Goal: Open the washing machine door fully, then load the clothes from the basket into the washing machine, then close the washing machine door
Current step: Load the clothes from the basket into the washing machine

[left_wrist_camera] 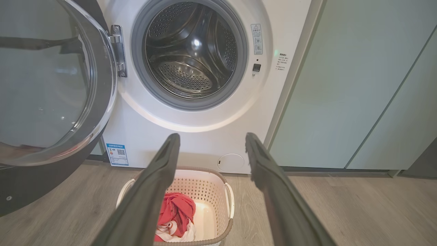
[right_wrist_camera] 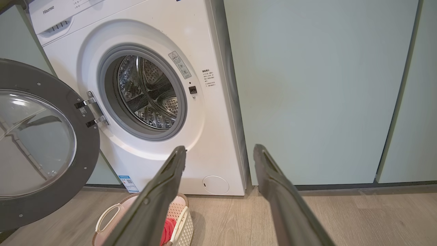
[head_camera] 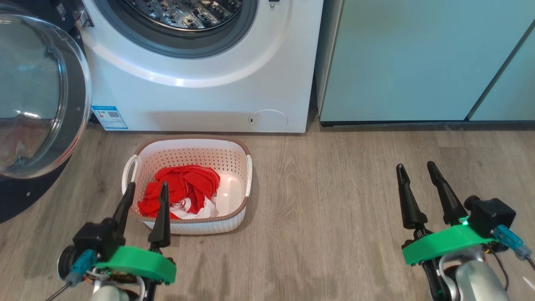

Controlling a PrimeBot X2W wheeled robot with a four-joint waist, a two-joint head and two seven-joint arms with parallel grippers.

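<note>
I was in what looked like a home laundry corner, where a white front-loading washing machine (head_camera: pixel 209 100) stood between tall pale teal cabinets (head_camera: pixel 397 58) on a grey wood-plank floor (head_camera: pixel 334 209), with a cream perforated basket (head_camera: pixel 196 156) of red clothes (head_camera: pixel 184 184) set on the floor before it.

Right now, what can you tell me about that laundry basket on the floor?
The laundry basket is a cream rectangular plastic tub with rounded corners, perforated walls, a brown rim and white side handles. It stands upright on the wood-look floor, close in front of the white washing machine. Red and white clothes lie heaped in its left half; the rest of its bottom is bare.
</note>
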